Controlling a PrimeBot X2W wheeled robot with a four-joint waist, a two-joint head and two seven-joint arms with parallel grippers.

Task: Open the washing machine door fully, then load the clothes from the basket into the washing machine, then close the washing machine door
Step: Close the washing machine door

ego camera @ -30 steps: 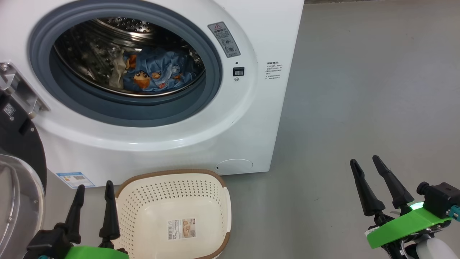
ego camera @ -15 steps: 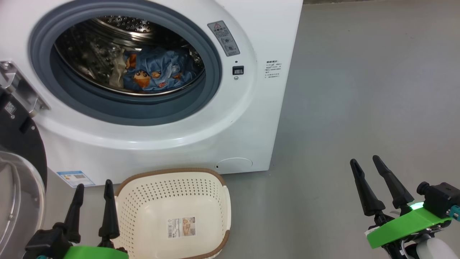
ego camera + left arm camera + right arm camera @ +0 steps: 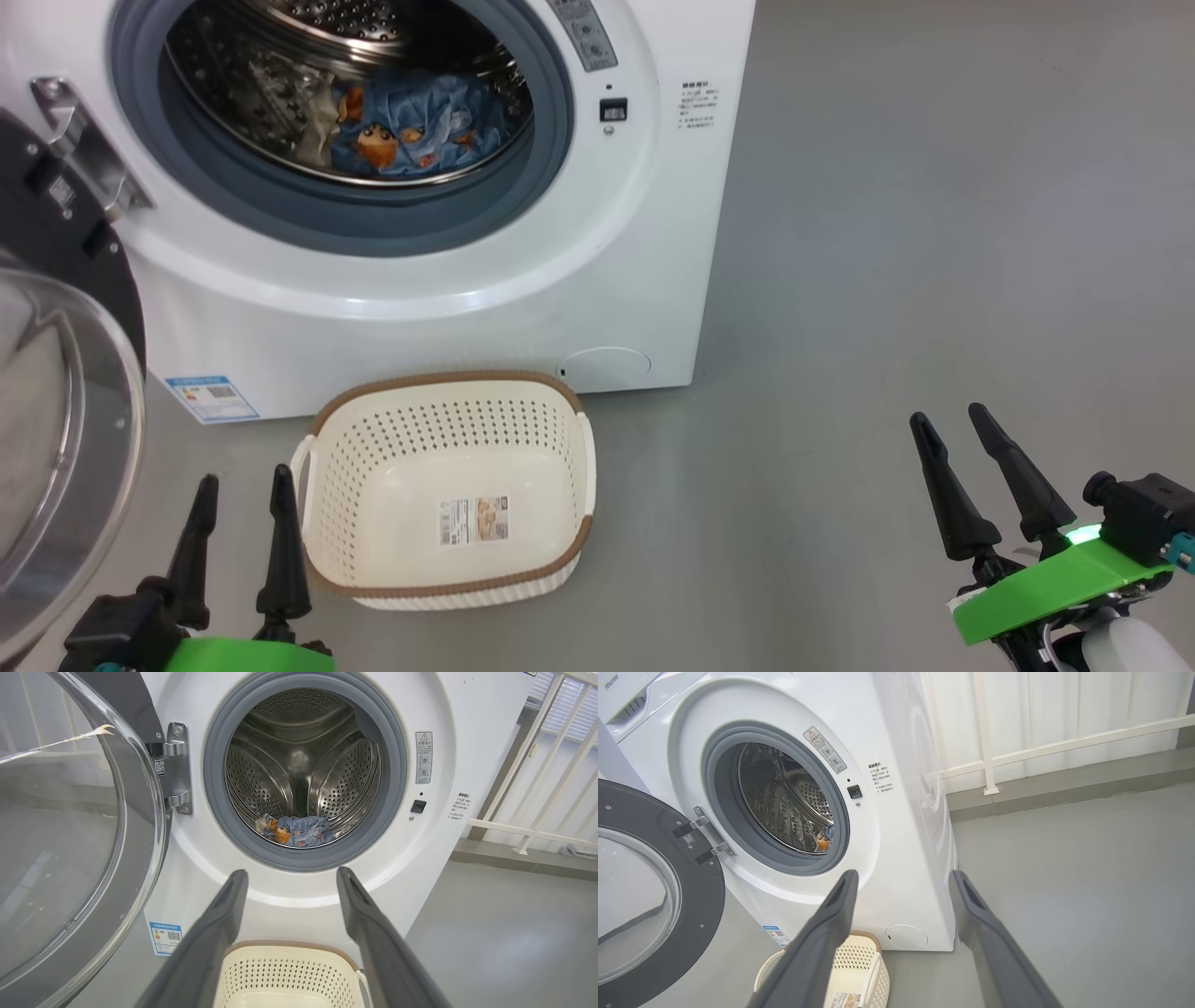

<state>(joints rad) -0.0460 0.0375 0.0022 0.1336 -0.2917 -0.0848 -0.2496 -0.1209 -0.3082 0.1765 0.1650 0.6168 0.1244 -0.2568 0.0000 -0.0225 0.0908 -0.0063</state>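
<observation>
Loading looks finished: the clothes (image 3: 411, 131) lie in a blue heap low in the steel drum (image 3: 271, 103) of the washing machine (image 3: 448, 299), at the upper middle of the head view. The basket (image 3: 448, 381) on the floor (image 3: 887, 233) below it holds nothing but its paper label (image 3: 474, 519). The washing machine door (image 3: 65, 411) hangs wide on its hinge (image 3: 89, 154) at the left edge of the frame, so shutting it is what remains.

Both pincers are released and carry nothing. The left pincer (image 3: 244, 478) sits at the lower left, just beside the basket's wall, with the door's glass bowl close on its other side. It is probably clear of the door, though the angle makes that hard to judge. The right pincer (image 3: 948, 416) stands at the lower right over bare floor, well apart from door and basket.
</observation>
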